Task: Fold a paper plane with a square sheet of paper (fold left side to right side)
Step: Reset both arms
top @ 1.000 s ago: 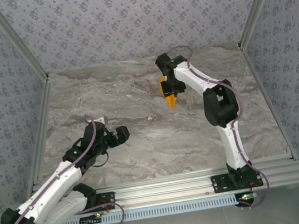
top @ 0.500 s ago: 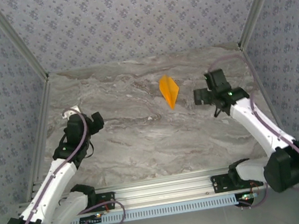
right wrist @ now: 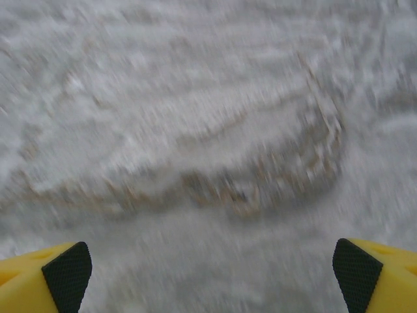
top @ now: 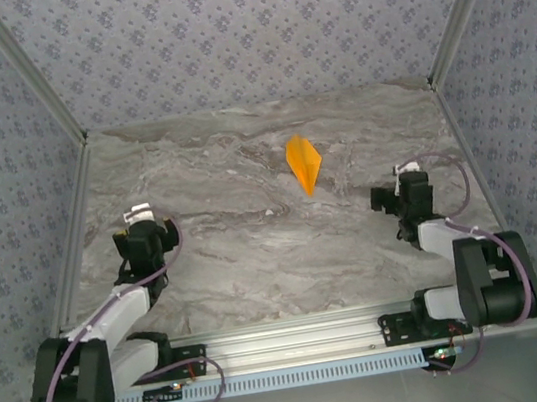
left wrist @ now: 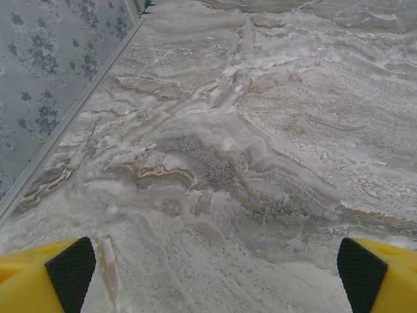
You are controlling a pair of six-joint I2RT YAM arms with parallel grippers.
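Left hand [left wrist: 215,270] and right hand [right wrist: 208,268] gape wide; pointed, creased paper plane [top: 303,163] lies on veined marble [top: 227,258].

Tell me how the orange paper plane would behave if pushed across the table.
Probably very light: the paper plane is thin folded paper, so it should slide easily on the smooth table. Likely floppy; its folds could crumple if squeezed. Lying flat, it seems unlikely to roll.

Tallying each kind in view:
One bright-orange folded paper dart [top: 303,163], seemingly a single piece, is lying on one grey marbled tabletop [top: 246,255]; a left white-and-black robot arm [top: 114,315] and a matching right arm [top: 445,233] are making two.
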